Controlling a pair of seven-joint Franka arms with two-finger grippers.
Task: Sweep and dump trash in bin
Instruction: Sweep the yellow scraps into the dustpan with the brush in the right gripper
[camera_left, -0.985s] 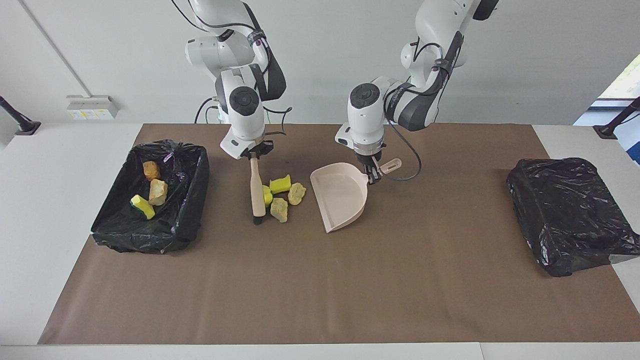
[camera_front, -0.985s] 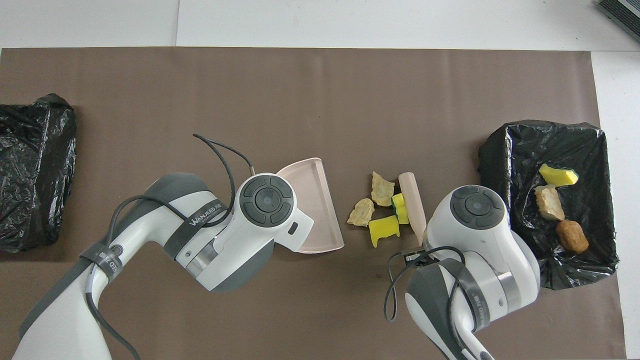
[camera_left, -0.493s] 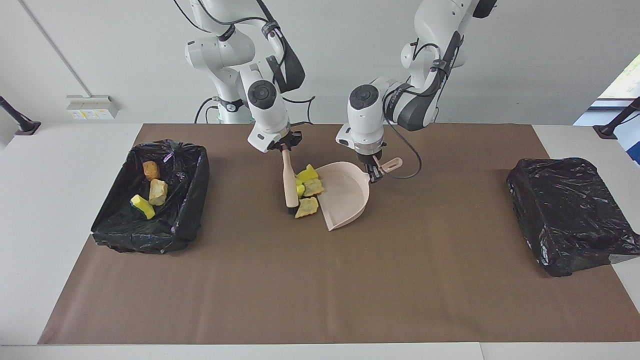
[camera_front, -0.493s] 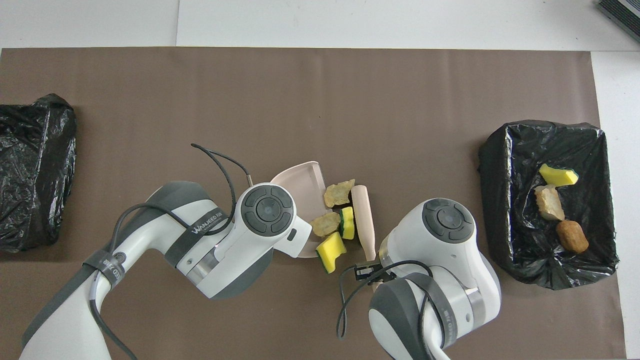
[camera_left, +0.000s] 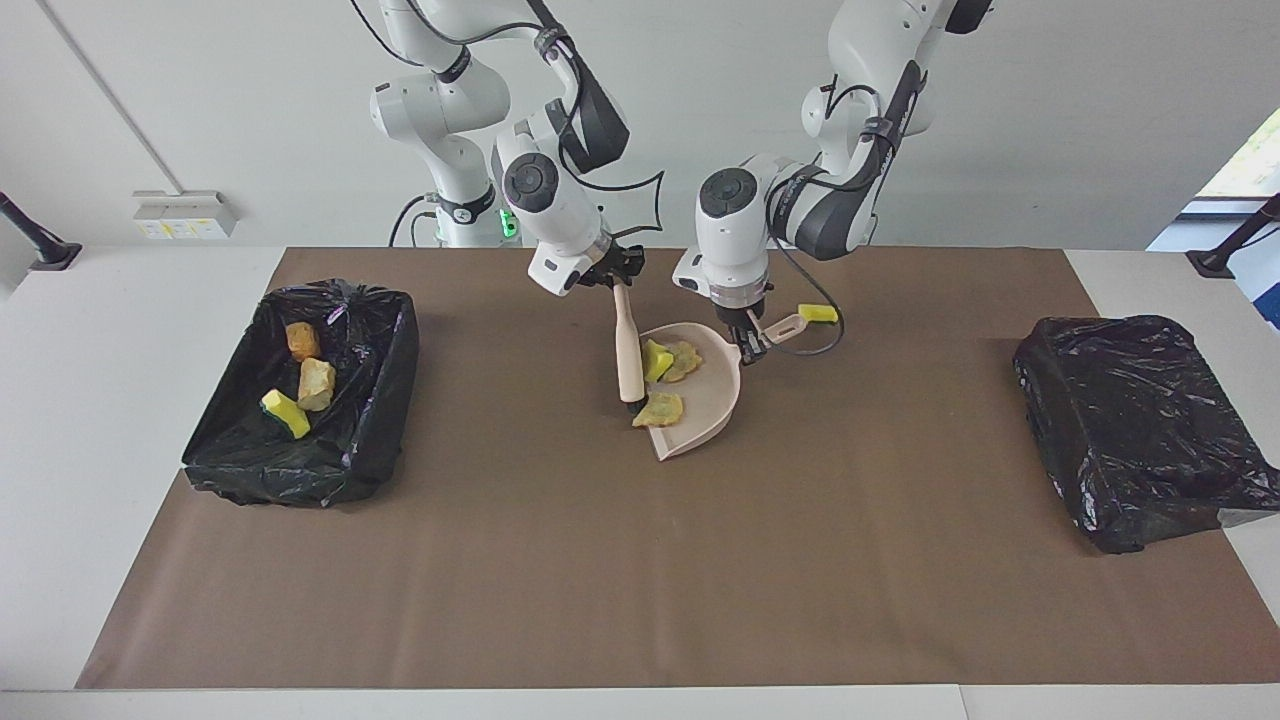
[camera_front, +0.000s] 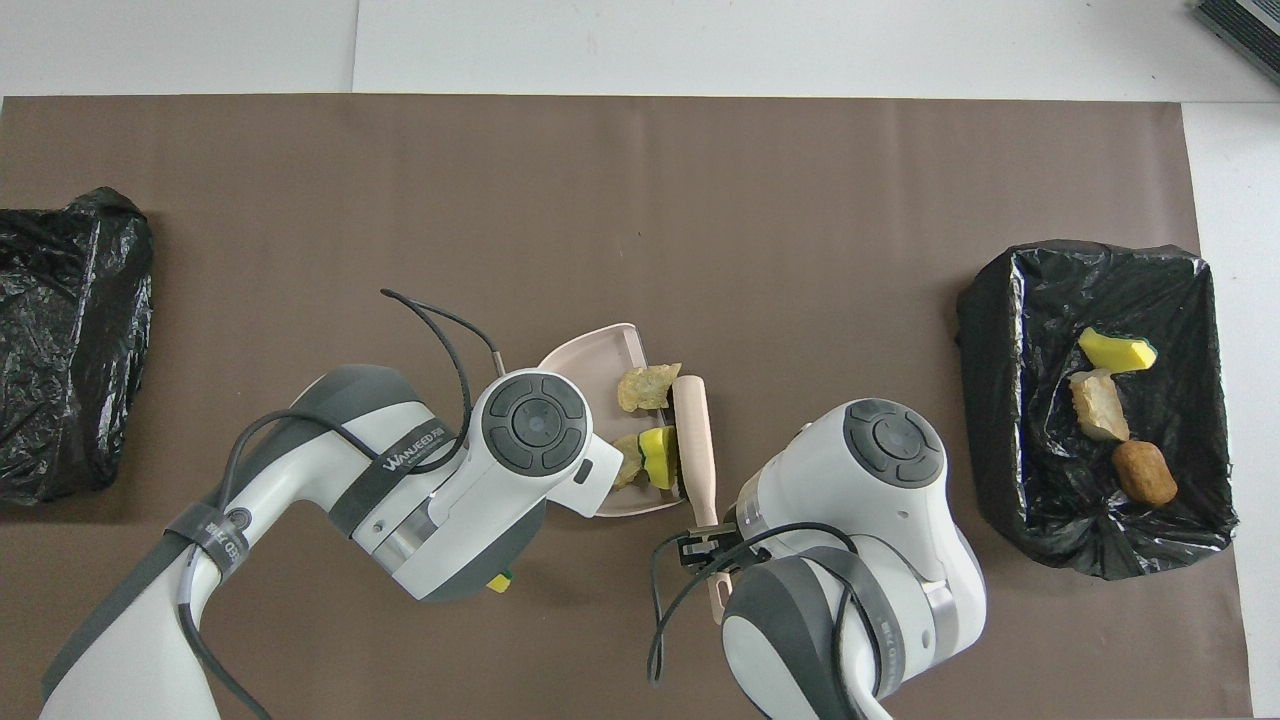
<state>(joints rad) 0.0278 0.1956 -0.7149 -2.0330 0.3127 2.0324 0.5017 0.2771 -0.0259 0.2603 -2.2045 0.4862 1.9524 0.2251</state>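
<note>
Pale pink dustpan (camera_left: 700, 400), beige brush (camera_left: 628, 350), black bin (camera_left: 370, 400).

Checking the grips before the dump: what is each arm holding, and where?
Right end effector grips the brush partway along its handle; left end effector grips the pink dustpan by its handle.

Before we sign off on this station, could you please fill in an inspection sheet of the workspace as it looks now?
Surface: brown mat on a white table, flat.
Job's things: three scraps in the pink dustpan, one at its lip; brush at the pan's mouth; three more scraps in the open bin.
Clutter: stray sponge piece on the mat by the dustpan handle's end.
Grippers: left gripper shut on the dustpan handle; right gripper shut on the brush.
Cables: cable loop hangs beside the stray sponge piece.
Surroundings: bag-covered bin at the left arm's end; wall box.
</note>
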